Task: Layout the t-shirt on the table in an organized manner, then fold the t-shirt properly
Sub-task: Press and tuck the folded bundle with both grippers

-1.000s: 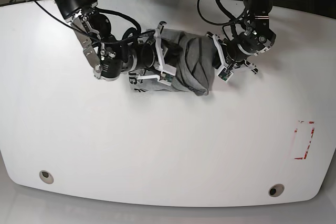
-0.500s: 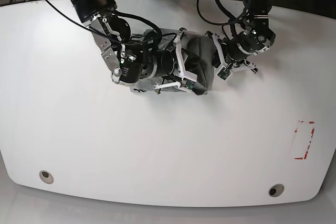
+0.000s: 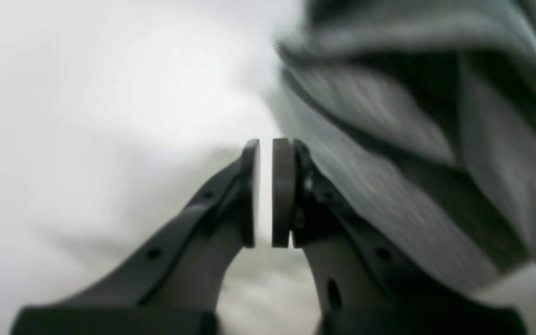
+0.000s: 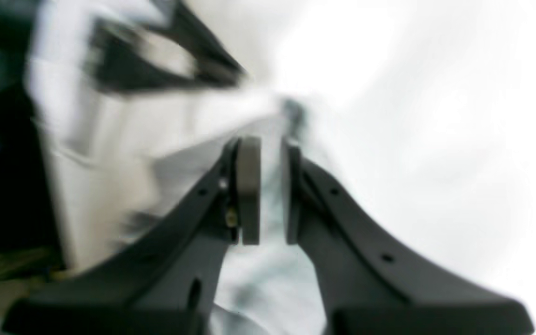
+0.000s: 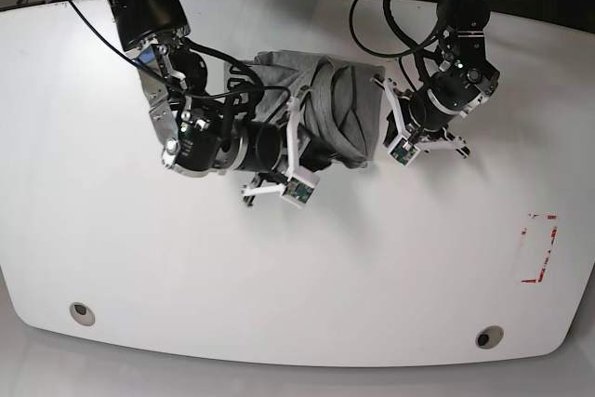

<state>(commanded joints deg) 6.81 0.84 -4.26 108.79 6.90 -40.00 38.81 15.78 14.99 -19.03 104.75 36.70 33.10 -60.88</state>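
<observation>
Two grippers flank the t-shirt point(image 5: 325, 109), which lies bunched in a folded heap near the table's point(image 5: 297, 267) far edge, towards the middle; the left gripper point(image 3: 265, 190) sits beside the cloth, pads almost touching with only a sliver of gap and nothing between them; the right gripper point(image 4: 268, 186) shows a narrow gap, empty as far as the blur allows; the heap could be dragged askew if either arm brushes it; both wrist views are smeared, and the right arm hides the shirt's near-left part.

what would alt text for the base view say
Two robot arms flank a bunched grey t-shirt near the far middle of a glossy white table. The right gripper sits at its near-left edge and the left gripper beside its right edge.
</observation>
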